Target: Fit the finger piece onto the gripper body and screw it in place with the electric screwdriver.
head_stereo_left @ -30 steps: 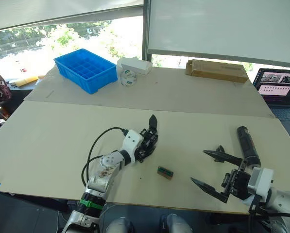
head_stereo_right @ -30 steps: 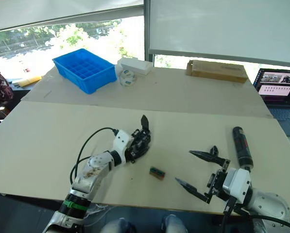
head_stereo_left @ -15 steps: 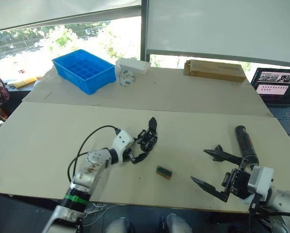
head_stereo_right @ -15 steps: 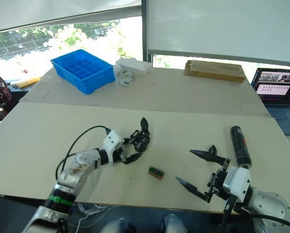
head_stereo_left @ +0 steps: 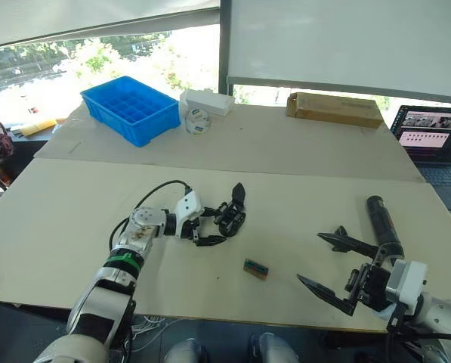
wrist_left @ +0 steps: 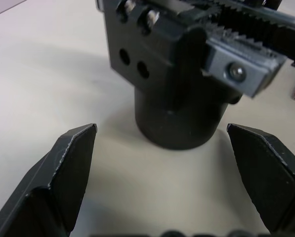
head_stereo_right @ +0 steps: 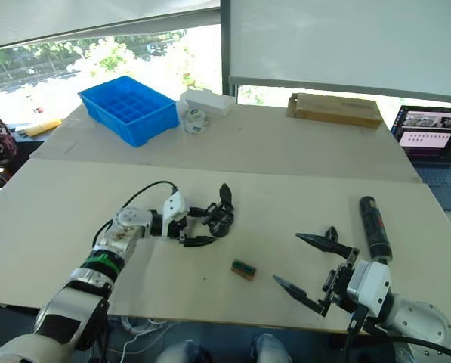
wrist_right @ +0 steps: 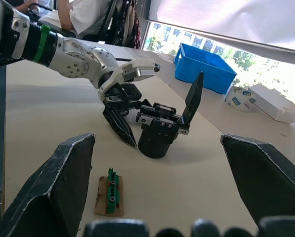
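So the left gripper (head_stereo_left: 216, 224) sat wide open right beside the gripper body (head_stereo_left: 233, 215), which stood upright mid-table, not touching it. Right gripper (head_stereo_left: 329, 268) was spread open too, empty, with the electric screwdriver (head_stereo_left: 382, 225) lying just beside it.

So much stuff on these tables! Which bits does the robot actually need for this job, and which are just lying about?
Needed:
gripper body, between the open left gripper fingers
electric screwdriver, beside the open right gripper
green-and-brown block, holding the screws

Lying about:
blue tray
white box
tape roll
cardboard box
laptop
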